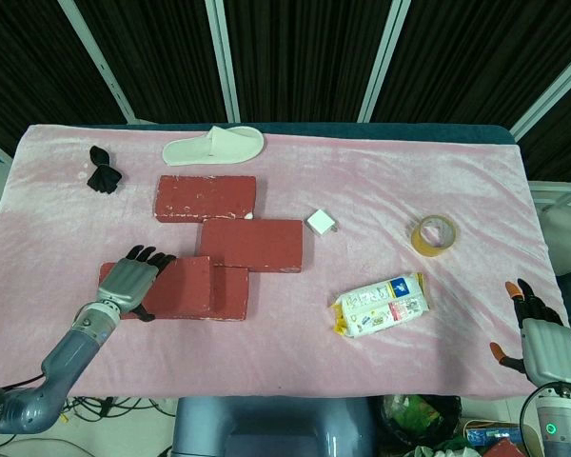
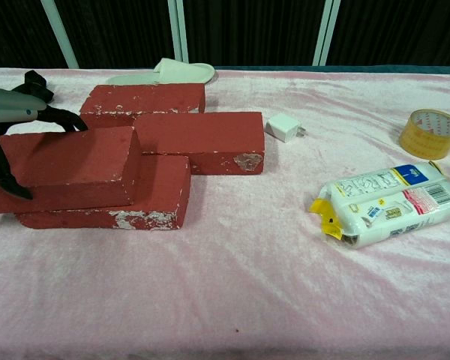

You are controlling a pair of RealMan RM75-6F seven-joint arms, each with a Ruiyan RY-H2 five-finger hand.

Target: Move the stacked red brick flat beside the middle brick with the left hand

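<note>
Three red bricks lie flat on the pink cloth: a far brick [image 1: 205, 197] [image 2: 146, 97], the middle brick [image 1: 250, 245] [image 2: 199, 139] and a near brick [image 1: 230, 293] [image 2: 135, 206]. The stacked red brick [image 1: 176, 286] [image 2: 64, 165] rests on the near one and overhangs it to the left. My left hand [image 1: 131, 278] [image 2: 11, 112] grips the stacked brick's left end, fingers [image 2: 60, 118] over its far edge and thumb on its near face. My right hand [image 1: 542, 338] hangs open off the table's front right corner, holding nothing.
A white slipper [image 1: 214, 145] and a small black object [image 1: 102, 171] lie at the back left. A white charger [image 1: 322, 223] sits right of the middle brick. A tape roll [image 1: 433, 235] and a white packet [image 1: 381, 305] lie to the right.
</note>
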